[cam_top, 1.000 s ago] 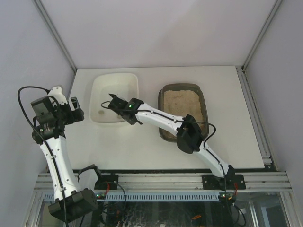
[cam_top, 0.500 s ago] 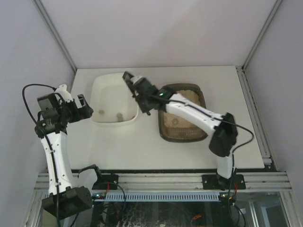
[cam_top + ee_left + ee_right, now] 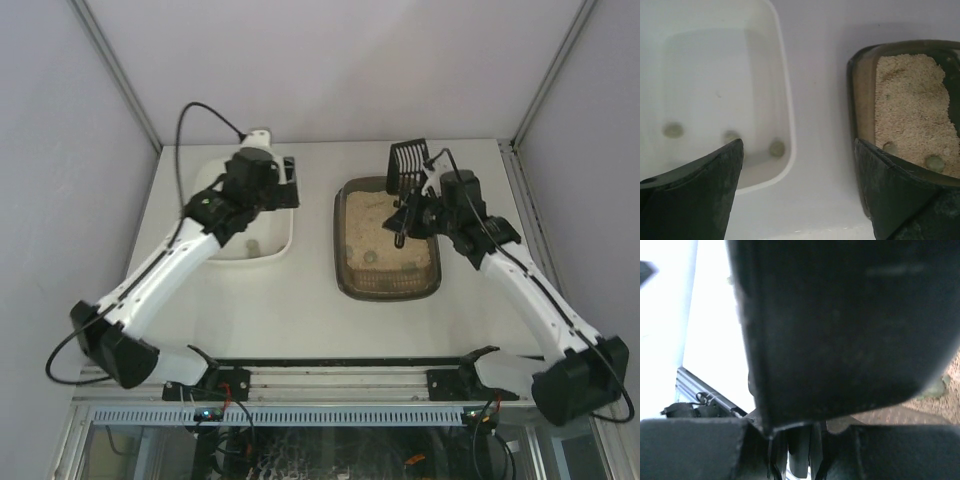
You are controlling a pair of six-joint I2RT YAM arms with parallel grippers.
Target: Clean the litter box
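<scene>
As right jaws grip a scoop (image 3: 408, 164), it hangs over the litter box (image 3: 390, 291).

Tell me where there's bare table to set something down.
Widest: the near strip of table, in front of both containers. A narrow lane lies between the white tub and the litter box. Crowded: left arm over the tub, right arm and scoop at the box's far end.

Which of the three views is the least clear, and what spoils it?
Right wrist view: worst, a dark out-of-focus scoop fills most of it, and the left edge is overexposed. Left wrist view: litter box sharp, white tub rather washed out. Top view: evenly lit, sharp.
</scene>
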